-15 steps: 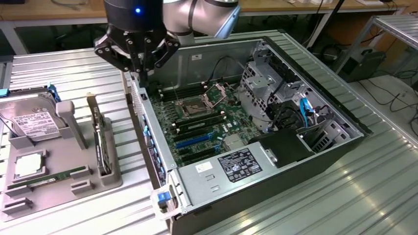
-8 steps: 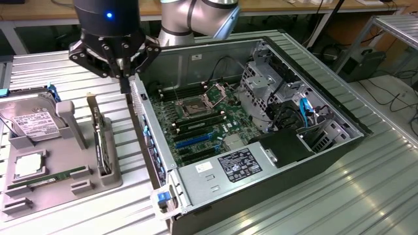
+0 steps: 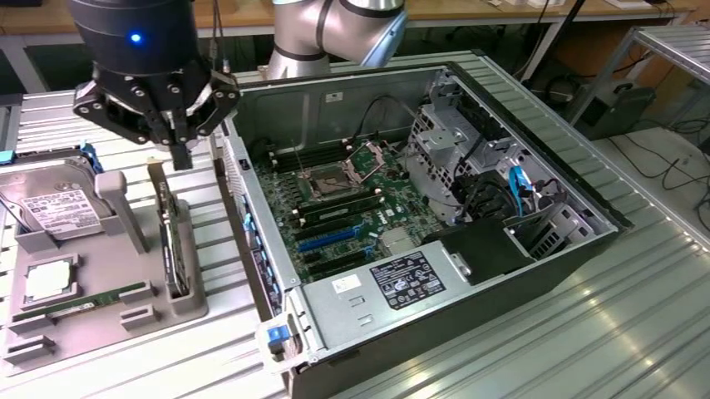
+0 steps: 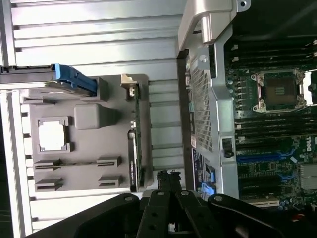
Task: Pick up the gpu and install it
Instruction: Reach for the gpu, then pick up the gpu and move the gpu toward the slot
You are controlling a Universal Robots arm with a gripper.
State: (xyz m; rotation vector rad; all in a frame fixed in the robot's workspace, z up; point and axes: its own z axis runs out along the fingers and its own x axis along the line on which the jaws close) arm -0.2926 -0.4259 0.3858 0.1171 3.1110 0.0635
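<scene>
Start at the exterior view's nine o'clock. There you have the grey moulded plastic holder tray (image 3: 166,314) on the ribbed aluminium table (image 3: 577,332). It carries the silver hard drive with a white label (image 3: 53,208), the square silver processor chip (image 3: 46,278) and the narrow green memory stick (image 3: 86,299).

Along the tray's three o'clock edge, the gpu (image 3: 172,241), a thin dark card with a silvery metal bracket, stands on its long edge in a slot. You see it edge-on in the wrist view (image 4: 134,139).

The black multi-link gripper (image 3: 181,158) hangs above the card's far end, at about eleven o'clock in the exterior view. Its fingers are pressed together with nothing between them, as the wrist view (image 4: 168,179) confirms. I cannot tell whether the tips touch the card's upper edge.

Between the tray's edge and the perforated side rim (image 3: 261,249) of the open dark grey computer case, you have only a narrow strip of bare table.

Inside the case, at the centre, the green motherboard (image 3: 344,208) lies face up with open room above its blue slots. At three o'clock the silver drive cage (image 3: 444,150) crowds it, and at five o'clock so does the labelled metal power supply (image 3: 388,283). Further towards three o'clock, the table is open.
</scene>
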